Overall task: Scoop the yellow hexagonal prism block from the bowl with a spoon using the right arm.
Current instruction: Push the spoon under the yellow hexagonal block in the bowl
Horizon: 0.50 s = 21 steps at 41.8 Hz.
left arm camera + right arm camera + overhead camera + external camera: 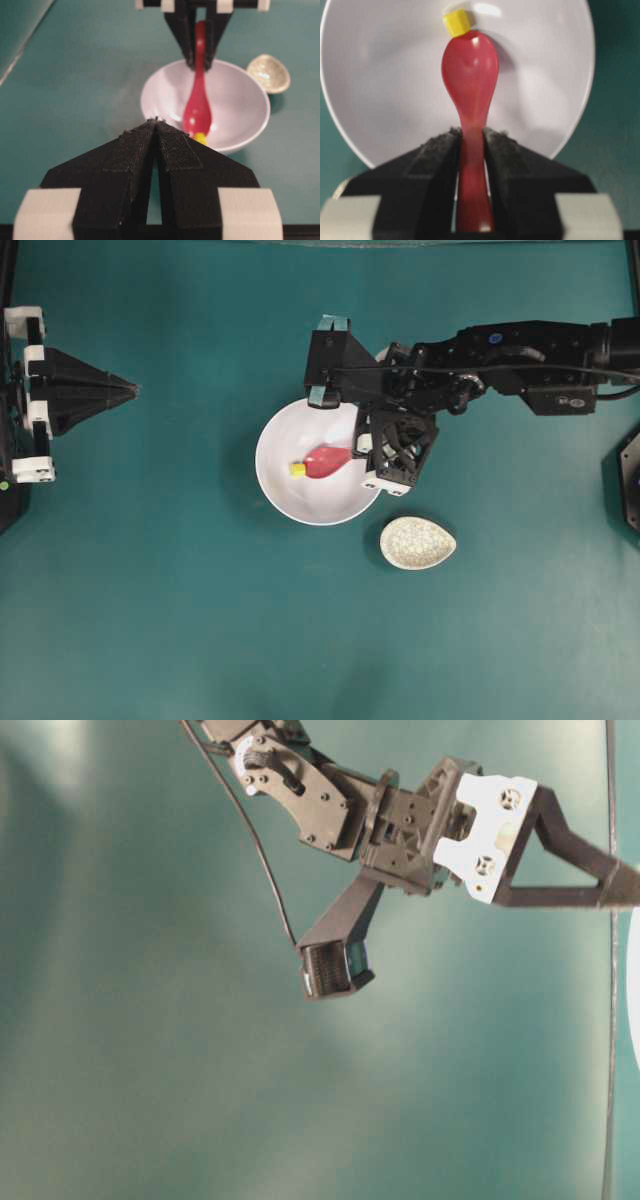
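The white bowl (290, 498) sits near the table's middle. Inside it lies the tiny yellow hexagonal prism block (297, 469), touching the tip of the pink-red spoon (326, 460). In the right wrist view the block (456, 22) rests just beyond the spoon's head (470, 75), not in it. My right gripper (471, 134) is shut on the spoon's handle, and it hangs over the bowl's right rim (360, 452). My left gripper (135, 390) stays far left, shut and empty, its tips (156, 121) pointing at the bowl (235, 107).
A small speckled beige oval dish (417, 543) lies just right of and below the bowl. The right arm (500, 355) stretches in from the right edge. Teal table surface surrounds everything.
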Tool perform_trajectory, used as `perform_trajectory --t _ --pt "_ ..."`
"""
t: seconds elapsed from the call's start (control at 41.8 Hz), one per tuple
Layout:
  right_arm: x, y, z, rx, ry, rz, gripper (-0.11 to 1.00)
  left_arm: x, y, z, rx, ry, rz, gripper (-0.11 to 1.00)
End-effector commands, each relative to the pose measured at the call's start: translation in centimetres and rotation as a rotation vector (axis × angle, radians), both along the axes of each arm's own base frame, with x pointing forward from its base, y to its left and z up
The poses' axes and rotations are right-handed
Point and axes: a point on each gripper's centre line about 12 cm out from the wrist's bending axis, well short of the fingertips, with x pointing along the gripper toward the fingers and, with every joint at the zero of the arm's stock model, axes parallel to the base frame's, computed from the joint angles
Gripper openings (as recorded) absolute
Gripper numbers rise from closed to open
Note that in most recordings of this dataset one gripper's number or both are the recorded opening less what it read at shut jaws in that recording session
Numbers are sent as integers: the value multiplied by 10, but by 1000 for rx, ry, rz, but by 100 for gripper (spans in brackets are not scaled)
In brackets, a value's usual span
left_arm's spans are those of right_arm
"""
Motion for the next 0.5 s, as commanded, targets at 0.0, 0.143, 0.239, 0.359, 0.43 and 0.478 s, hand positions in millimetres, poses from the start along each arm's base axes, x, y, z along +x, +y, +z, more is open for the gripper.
perform_trajectory --t 0.0,0.143,0.239,0.359,0.43,0.478 --pt "8 0 15 -1 -60 -9 23 2 1 3 4 -9 2 0" --pt "11 0 18 8 -85 -22 23 2 1 3 6 -11 2 0" --pt "13 0 19 18 -103 -35 23 2 1 3 5 -10 2 0" --pt "16 0 21 28 -130 -51 23 2 1 3 6 -10 2 0" --pt "17 -1 22 30 -142 -57 23 2 1 3 5 -12 2 0" --pt "17 -1 22 29 -145 -58 23 2 1 3 5 -12 2 0"
